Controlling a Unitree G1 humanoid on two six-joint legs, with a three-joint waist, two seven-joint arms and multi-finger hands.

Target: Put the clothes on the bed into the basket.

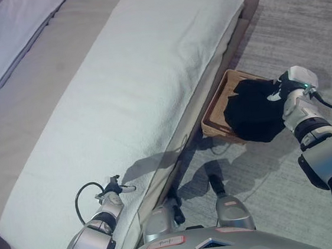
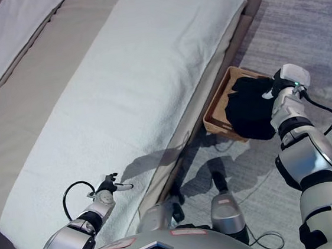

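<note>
Where the left eye view is considered first, a low bed with a taupe cover is seen running diagonally across the frame, and a long white textured towel-like blanket is laid along its near edge. On the grey carpeted floor just beside the bed, a shallow brown woven basket is placed, and a bundle of black clothes is seen held above it by the right robot hand, hanging over its near rim. The right robot hand is pressed against the black bundle from the right side; whether its fingers are curled into the cloth or relaxed cannot be told, since they are lost against the dark fabric. The left robot hand is held above the blanket near the bed's edge, with its fingers relaxed and nothing held.

When the right eye view is taken, the same arrangement is shown: the black clothes are held over the basket, the right robot hand is held at their right edge, and the left robot hand hovers with fingers loosely extended above the white blanket, well apart from the basket.
</note>
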